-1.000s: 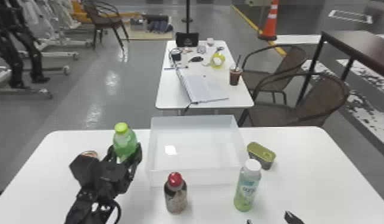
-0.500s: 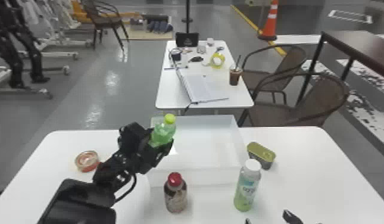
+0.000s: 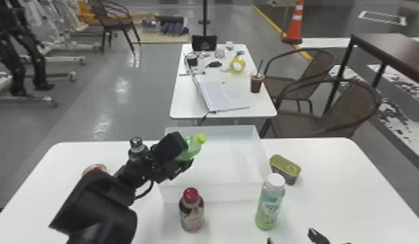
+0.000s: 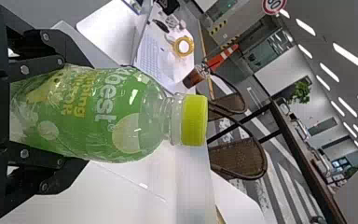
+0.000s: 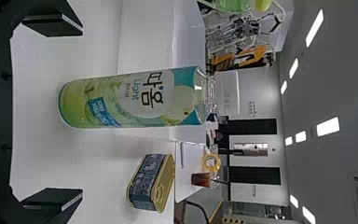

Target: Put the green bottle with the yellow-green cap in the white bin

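In the head view my left gripper (image 3: 182, 155) is shut on the green bottle (image 3: 193, 147), which leans with its yellow-green cap toward the right above the left part of the white bin (image 3: 215, 193). The left wrist view has the bottle (image 4: 98, 114) held between the fingers of the left gripper (image 4: 51, 114), cap pointing away. My right gripper (image 3: 291, 238) stays at the front right edge in the head view, short of the white-capped bottle. Seen from its own wrist, the right gripper (image 5: 77, 116) is open with wide-apart fingers, the white-capped bottle (image 5: 130, 98) standing beyond them.
A red-capped bottle (image 3: 191, 211) stands before the bin's front wall. The white-capped bottle (image 3: 270, 202) is near its front right corner, with a tin can (image 3: 285, 168) to the right. A round red-rimmed item (image 3: 95, 168) lies partly behind the left arm.
My left arm has swung right with the green bottle, from left of the bin to over its left side. The bottle has gone from nearly upright to tilted. The right gripper has barely shifted.
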You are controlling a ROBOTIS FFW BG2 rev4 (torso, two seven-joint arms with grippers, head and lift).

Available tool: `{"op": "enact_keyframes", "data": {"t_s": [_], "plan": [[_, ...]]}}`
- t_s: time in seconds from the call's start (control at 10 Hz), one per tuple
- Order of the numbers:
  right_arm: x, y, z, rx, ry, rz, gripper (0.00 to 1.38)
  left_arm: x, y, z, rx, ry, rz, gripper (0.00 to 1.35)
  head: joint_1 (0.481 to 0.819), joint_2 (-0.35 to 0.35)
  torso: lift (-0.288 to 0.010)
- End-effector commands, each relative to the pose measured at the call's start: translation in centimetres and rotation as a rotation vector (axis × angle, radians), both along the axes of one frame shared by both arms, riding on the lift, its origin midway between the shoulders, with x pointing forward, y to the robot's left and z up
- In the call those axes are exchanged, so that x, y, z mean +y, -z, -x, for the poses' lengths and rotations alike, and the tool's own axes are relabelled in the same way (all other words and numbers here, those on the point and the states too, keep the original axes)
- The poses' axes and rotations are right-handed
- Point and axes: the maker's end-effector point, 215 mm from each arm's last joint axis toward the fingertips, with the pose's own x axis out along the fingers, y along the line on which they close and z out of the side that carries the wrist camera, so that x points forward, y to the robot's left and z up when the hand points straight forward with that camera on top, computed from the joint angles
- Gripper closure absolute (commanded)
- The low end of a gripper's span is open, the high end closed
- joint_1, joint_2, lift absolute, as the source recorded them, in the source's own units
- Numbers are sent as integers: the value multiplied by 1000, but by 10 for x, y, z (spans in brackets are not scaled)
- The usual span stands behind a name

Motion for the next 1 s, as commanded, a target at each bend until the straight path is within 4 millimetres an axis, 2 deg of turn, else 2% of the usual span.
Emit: {"op": "enact_keyframes", "data": {"t_s": [0.0,0.1,0.2,0.4,0.6,0.8,0.9], "plan": [[0,0,0,1,0,-2,82,-3,1,0,-3,10,-23,489,549,0,-100],[0,0,0,1,1,-3,82,-6,-2,0,-17,19,-35,321,549,0,-100],[0,0,0,1,1,-3,82,-12,-7,2,-34,37,-38,236,549,0,-100],[0,0,0,1,1,-5,82,-13,-12,3,-49,45,-30,209,549,0,-100],[0,1,0,3,1,-4,82,-3,-21,3,-71,31,-10,214,549,0,-100],[0,1,1,3,1,-5,82,15,-28,9,-83,-14,30,211,549,0,-100],[0,2,1,4,1,-5,82,33,-28,15,-85,-56,59,209,549,0,-100]]}}
